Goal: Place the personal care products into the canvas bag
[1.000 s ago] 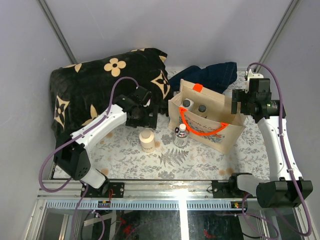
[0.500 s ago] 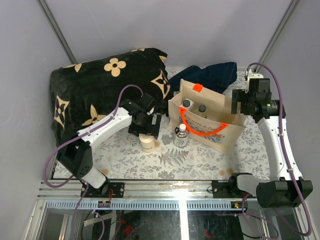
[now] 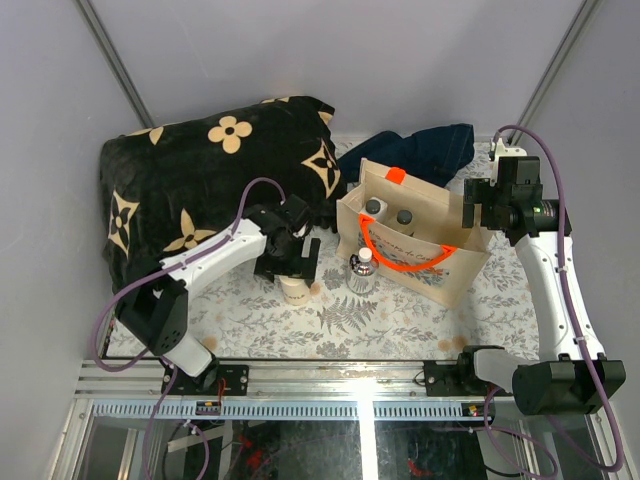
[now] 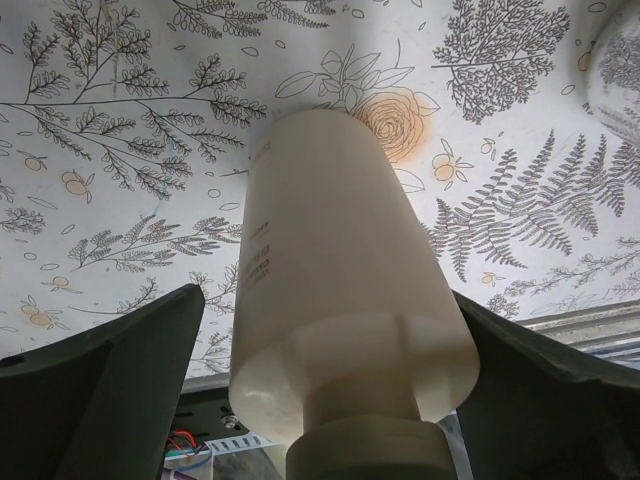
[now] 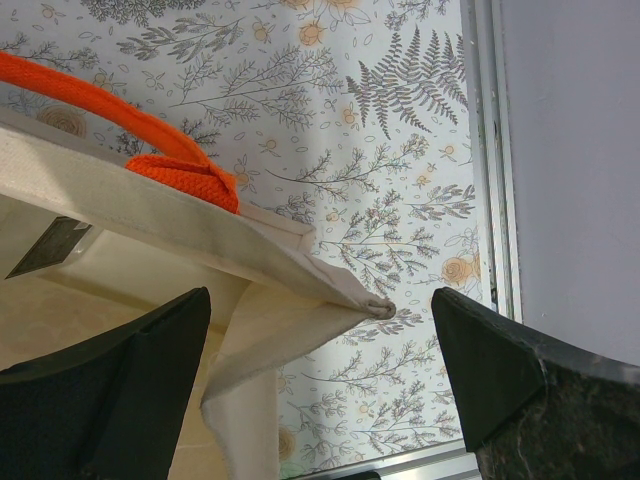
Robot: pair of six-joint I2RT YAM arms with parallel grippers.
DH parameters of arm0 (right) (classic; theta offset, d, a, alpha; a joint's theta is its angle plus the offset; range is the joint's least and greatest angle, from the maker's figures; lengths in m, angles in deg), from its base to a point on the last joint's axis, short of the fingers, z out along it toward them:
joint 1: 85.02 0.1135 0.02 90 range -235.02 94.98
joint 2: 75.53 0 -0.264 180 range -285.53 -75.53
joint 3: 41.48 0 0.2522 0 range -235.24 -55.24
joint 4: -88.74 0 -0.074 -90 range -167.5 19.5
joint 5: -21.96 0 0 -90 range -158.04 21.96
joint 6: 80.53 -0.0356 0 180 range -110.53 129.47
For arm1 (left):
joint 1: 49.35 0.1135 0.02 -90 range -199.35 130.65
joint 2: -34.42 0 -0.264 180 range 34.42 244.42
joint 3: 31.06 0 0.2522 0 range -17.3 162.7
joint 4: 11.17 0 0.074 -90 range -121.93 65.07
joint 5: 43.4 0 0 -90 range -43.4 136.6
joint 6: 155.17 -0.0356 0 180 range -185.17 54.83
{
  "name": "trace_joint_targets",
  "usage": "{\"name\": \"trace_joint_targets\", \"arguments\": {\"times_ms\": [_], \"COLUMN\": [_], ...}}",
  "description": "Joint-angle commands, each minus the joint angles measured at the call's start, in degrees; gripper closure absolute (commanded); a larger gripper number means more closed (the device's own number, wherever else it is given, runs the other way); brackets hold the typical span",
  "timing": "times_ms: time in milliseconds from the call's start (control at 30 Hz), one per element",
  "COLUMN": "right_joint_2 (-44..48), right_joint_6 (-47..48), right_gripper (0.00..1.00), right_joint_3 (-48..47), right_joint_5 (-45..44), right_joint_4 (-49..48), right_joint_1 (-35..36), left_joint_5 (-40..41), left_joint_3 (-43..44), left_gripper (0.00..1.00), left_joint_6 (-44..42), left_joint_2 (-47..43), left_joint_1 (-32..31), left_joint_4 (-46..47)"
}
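We're seeing the left tool point(image 3: 289, 262) hanging wide open, fingers straddling the upright jar point(image 4: 330, 280) directly below it, which is standing on the surface point(image 3: 400, 312) just left of the bag point(image 3: 440, 272). The right tool point(image 3: 473, 215) is hanging open at the bag's right corner, gripping nothing.

Fern-print table point(image 3: 400, 315) ringed by plain walls point(image 3: 330, 60)
Pale grey on three sides; an aluminium rail point(image 3: 350, 372) lines the near edge.
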Motion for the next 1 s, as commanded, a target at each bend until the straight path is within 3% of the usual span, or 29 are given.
{"name": "trace_joint_targets", "arguments": {"times_ms": [0, 200, 333, 400, 500, 700, 733, 967], "right_joint_2": [0.0, 0.0, 0.0, 0.0, -0.2, -0.6, -0.7, -1.3], "right_joint_6": [0.3, 0.4, 0.4, 0.5, 0.6, 0.6, 0.6, 0.5], "right_gripper": [0.00, 0.00, 0.00, 0.00, 0.00, 0.00, 0.00, 0.00], "right_joint_3": [-0.8, -0.6, -0.5, -0.5, -0.5, -0.5, -0.4, -0.4], "right_joint_5": [-0.6, -0.6, -0.8, -0.9, -0.9, -0.8, -0.8, -0.5], "right_joint_4": [-0.9, -0.9, -1.0, -1.0, -1.1, -1.4, -1.5, -1.8], "right_joint_1": [0.6, 0.6, 0.6, 0.7, 0.6, 0.6, 0.6, 0.6], "left_joint_5": [0.8, 1.2, 0.7, 0.6, -0.1, -0.1, -0.2, -1.0], "left_joint_3": [-0.7, 0.2, 0.6, 0.8, 0.9, 1.0, 1.4, 15.1], "left_gripper": [0.03, 0.04, 0.11, 0.21, 0.50, 0.95, 1.00, 1.00], "left_joint_6": [0.6, 0.4, 0.3, 0.2, 0.1, -0.4, -0.7, -7.1], "left_joint_2": [1.2, 2.8, 3.8, 4.3, 4.6, 4.7, 4.6, 2.7], "left_joint_1": [-0.3, -0.3, -0.2, -0.3, -0.3, -0.3, -0.3, -0.3], "left_joint_4": [1.4, 2.7, 3.2, 3.3, 3.2, 2.9, 2.8, -2.2]}}
